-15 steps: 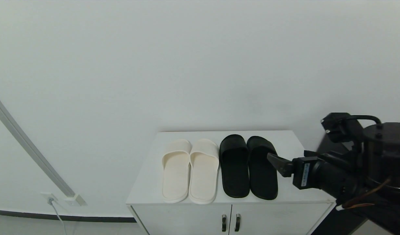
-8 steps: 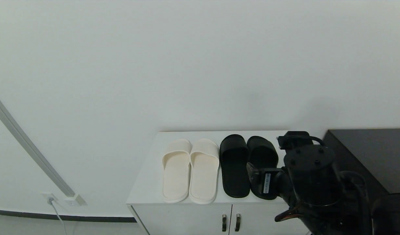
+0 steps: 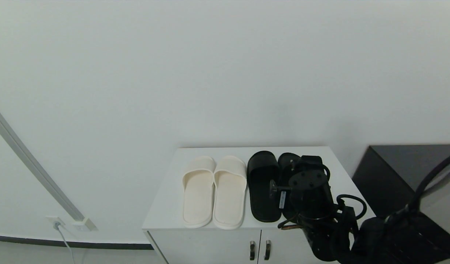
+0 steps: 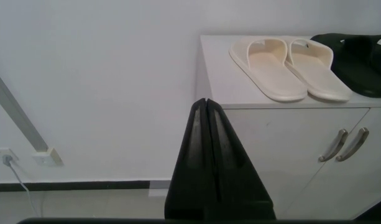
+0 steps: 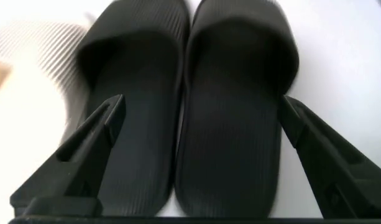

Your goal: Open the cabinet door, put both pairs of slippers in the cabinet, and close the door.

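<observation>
The robot's right gripper (image 5: 199, 112) hangs over a pair of black ribbed rubber slippers (image 3: 263, 190) at lower centre-right of the head view. Its two fingers are spread wide, one at each outer side of the pair, and grip nothing. The slippers lie side by side atop a low white two-door cabinet (image 3: 166, 200), just right of a pair of cream ribbed slippers (image 3: 213, 192), heels toward the front edge. Both doors are shut, their metal handles (image 3: 252, 250) untouched at the bottom of the frame. The left gripper (image 4: 206, 106), fingers pressed together and empty, sits apart from the cabinet, off its left front corner. With the door not yet opened, a grab now would likely leave the slippers with nowhere to go. A squeeze across two soft soles could also buckle them, letting one slip free or slide off the front edge.
</observation>
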